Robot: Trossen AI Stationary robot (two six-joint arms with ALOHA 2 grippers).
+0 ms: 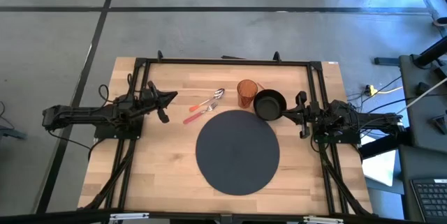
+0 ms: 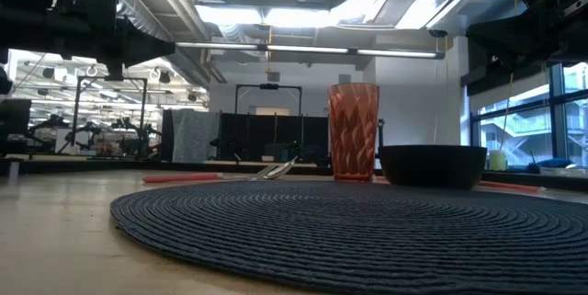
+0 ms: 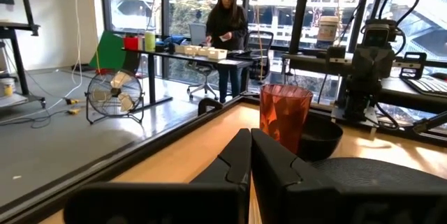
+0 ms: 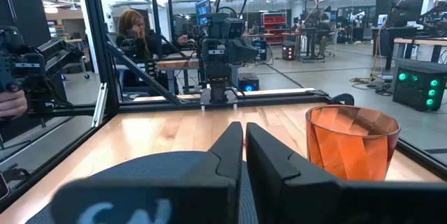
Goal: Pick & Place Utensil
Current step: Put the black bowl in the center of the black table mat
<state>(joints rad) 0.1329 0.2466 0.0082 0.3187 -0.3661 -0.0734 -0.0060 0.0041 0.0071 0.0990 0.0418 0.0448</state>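
The big round dark mat point(image 1: 237, 151) lies in the middle of the desk point(image 1: 160, 168). It looks like the spot where someone eats, so the other things sit just past its far edge, ready to be laid out.

There are at least three utensils. A spoon point(image 1: 205, 103) and a fork point(image 1: 200, 112) both have orange-red handles. They lie side by side, just off the mat's far left edge, with a small gap between them. Nothing holds them yet, so I think the job has not begun.

There is one orange cup point(image 1: 246, 93). It stands upright just beyond the mat's far edge. There is one black bowl point(image 1: 269, 104), right beside the cup and touching the mat's rim, or nearly so.

There are two arms. The left gripper point(image 1: 167, 98) waits to the left of the mat, near the spoon and fork but not touching them. Its fingers point(image 3: 234, 161) are pressed together and hold nothing. It is the closer one to the spoon and fork, so it may be the one to pick them up.

The right gripper point(image 1: 287, 113) waits to the right of the mat, close to the bowl. Its fingers point(image 4: 230, 151) are pressed together too, and they are empty.

Far behind the desk, a person point(image 3: 225, 25) stands at another table.
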